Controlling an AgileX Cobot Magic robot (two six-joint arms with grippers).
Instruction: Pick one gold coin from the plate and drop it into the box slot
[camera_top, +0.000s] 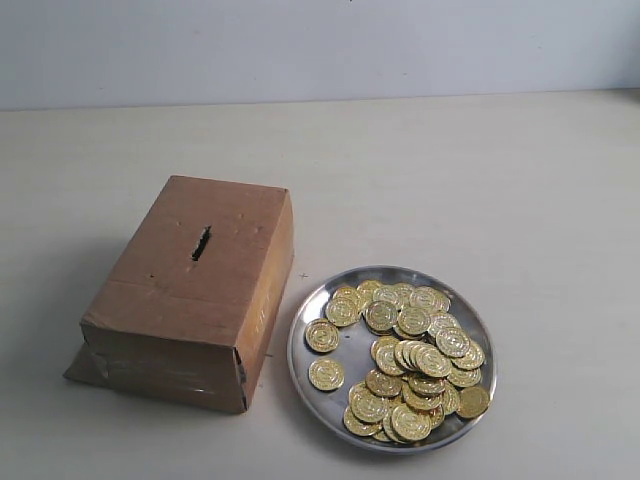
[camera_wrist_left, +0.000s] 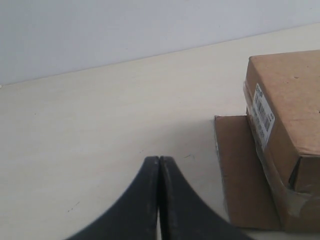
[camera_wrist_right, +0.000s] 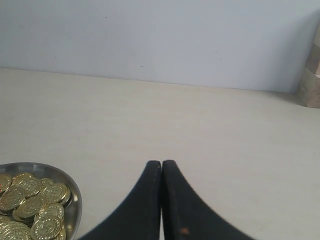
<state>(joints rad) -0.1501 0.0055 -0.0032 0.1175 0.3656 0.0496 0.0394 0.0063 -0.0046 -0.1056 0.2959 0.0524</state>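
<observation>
Coins (camera_top: 415, 362) are left untouched on the plate (camera_top: 350, 352), so picking is not begun; the right gripper (camera_wrist_right: 161, 164), closed empty like the left gripper (camera_wrist_left: 159, 160), must be opened.

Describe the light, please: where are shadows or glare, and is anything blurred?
Exterior view: soft even light, a faint shadow left of the box, mild shine on the plate. Left wrist view: the shut left hand is dark, slightly soft. Right wrist view: the right hand likewise.
</observation>
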